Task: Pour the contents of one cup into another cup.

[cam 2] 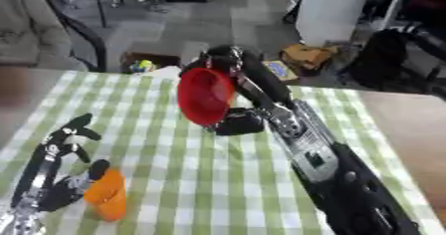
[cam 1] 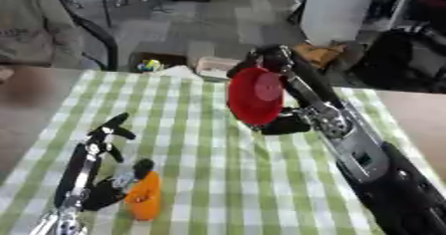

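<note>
On the green-check cloth (cam 1: 218, 179), right hand (cam 2: 240, 119) clamps red cup (cam 1: 255, 95) tipped mid-frame, left hand (cam 1: 100, 189) curls on orange cup (cam 1: 144, 195) lower left — cups well apart, no spill on cloth.

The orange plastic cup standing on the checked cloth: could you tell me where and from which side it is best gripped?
Grip the orange plastic cup round its side wall, from its left: it stands upright, and the left hand already sits against that side.
</note>
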